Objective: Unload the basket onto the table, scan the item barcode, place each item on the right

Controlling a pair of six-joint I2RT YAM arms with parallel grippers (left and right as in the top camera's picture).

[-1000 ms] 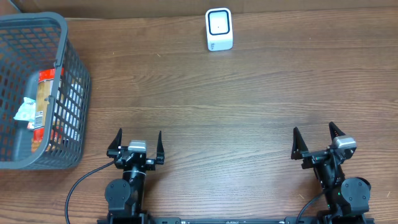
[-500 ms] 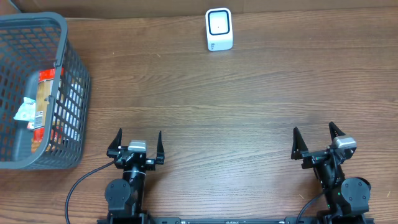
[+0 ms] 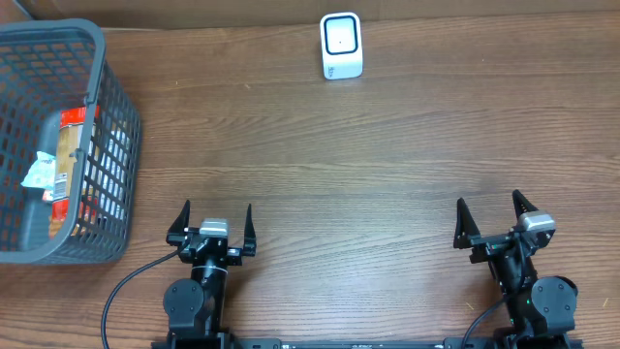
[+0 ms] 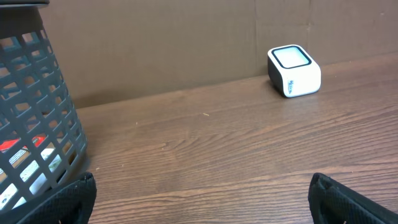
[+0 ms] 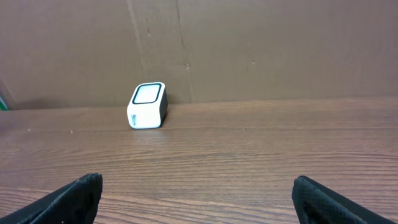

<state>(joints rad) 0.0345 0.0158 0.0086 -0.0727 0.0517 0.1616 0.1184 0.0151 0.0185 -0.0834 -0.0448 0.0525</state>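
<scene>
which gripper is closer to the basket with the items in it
The left gripper: it sits just beside the grey basket, while the right gripper is far across the table.

- Left side of the table (image 3: 387,165): is being blocked by a tall grey mesh basket (image 3: 118,145); side entry is being closed off by its walls, and only the open top is being left for reaching in.
- Far edge: is being bounded by a cardboard wall (image 4: 155,50), with a white scanner (image 3: 341,46) standing just before it.
- Middle and right: bare wood is being left open for passage.
</scene>
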